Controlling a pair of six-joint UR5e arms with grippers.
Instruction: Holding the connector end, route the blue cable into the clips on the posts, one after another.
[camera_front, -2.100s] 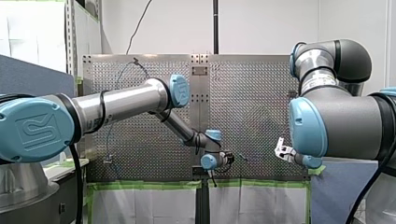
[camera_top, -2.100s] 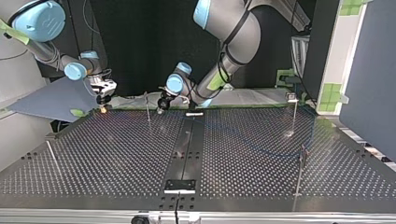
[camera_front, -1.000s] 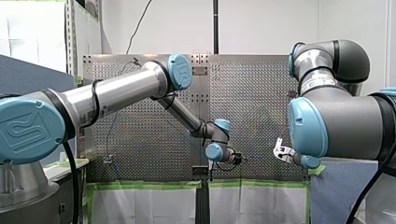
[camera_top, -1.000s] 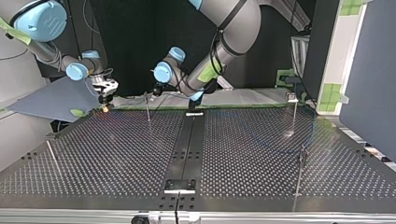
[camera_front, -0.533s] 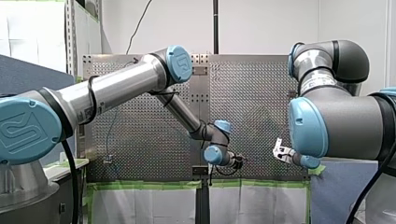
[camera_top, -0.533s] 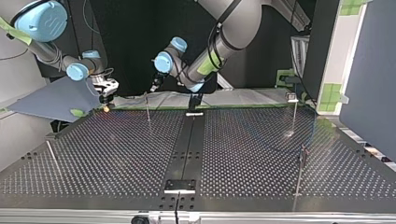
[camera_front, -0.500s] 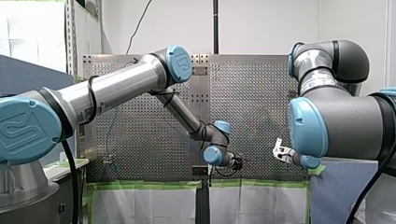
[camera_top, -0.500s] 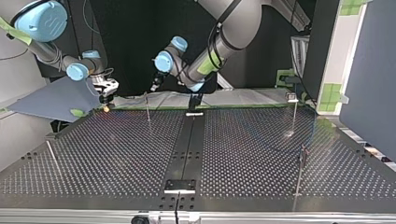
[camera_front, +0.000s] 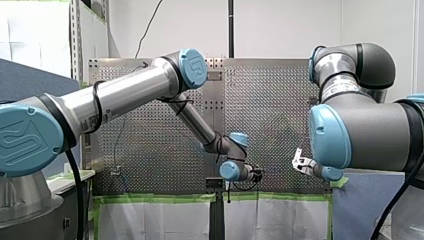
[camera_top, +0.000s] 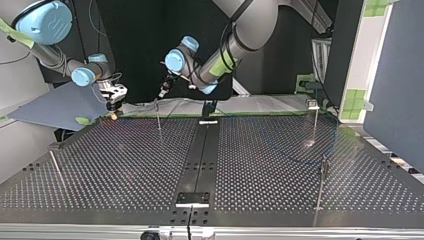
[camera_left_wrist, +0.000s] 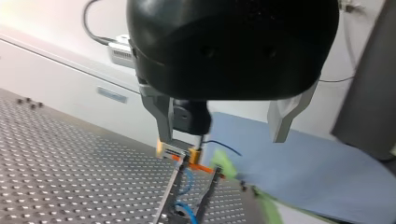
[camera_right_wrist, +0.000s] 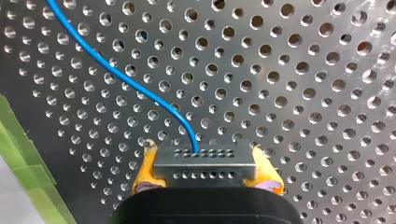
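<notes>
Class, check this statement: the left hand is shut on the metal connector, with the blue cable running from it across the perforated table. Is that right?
No: it is the right hand that is shut on the metal connector, as the right wrist view shows. The blue cable does run from it across the perforated table.

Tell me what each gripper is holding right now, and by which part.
My right gripper holds the blue cable by its metal connector end, clamped between the yellow pads. My left gripper is open and holds nothing.
</notes>
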